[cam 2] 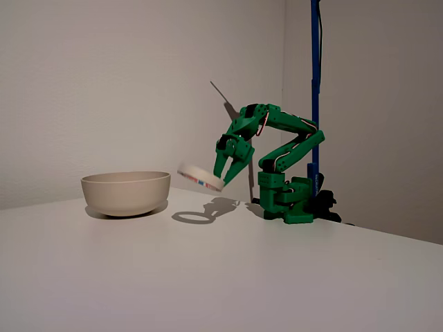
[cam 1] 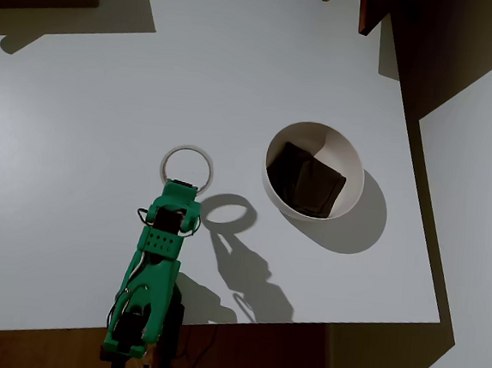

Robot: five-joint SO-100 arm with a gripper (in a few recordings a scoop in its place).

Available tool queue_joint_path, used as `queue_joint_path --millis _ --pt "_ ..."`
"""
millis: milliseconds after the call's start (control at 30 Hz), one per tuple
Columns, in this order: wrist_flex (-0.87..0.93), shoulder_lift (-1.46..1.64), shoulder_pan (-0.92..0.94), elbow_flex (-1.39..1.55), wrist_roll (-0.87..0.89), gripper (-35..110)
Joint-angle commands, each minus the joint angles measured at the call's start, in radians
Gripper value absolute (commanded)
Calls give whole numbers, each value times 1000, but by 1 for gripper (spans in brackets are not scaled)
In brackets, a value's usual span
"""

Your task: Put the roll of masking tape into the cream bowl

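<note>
The white matte tabletop (cam 1: 96, 119) is seen from above and from the side, and on it stands the green plastic five-joint arm (cam 2: 284, 149), bolted by its base near the table's edge. To the right of the arm in the overhead view sits the round cream-white bowl with smooth sloping walls (cam 1: 351, 163), well apart from the arm; in the fixed view the same bowl (cam 2: 126, 192) is seen at the left.

The step in hand is judged to be the carry toward the bowl. The thin off-white ring of masking tape (cam 2: 201, 176) is held off the table, tilted, with its shadow cast on the surface below; in the overhead view it (cam 1: 187, 167) is seen just ahead of the arm's tip. The green two-finger gripper (cam 2: 227, 173) is clamped on the ring's near rim, so the ring hangs out in front of the fingers.

For the step to be done well, height should be kept above the bowl's rim during the sideways swing, since the ring is gripped only at one edge and could be knocked loose by a brush against the wall. The grip is best left firm until the ring is centred over the opening, and the release is best made low, so that a bounce out is avoided.

Inside the bowl, a dark brown square pad (cam 1: 308, 181) is seen lying at the bottom, apparently folded or in two overlapping pieces. Nothing else is seen in the bowl; the tape is not yet in it.
</note>
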Motion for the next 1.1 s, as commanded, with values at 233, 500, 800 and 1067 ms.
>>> queue_joint_path --millis 233,500,800,1067 --pt "67 103 262 -336 -3 -8" --pt "46 -170 428 -604 15 -8" --pt "-9 -591 614 -917 17 -8" --pt "-11 -930 752 -1226 3 -8"
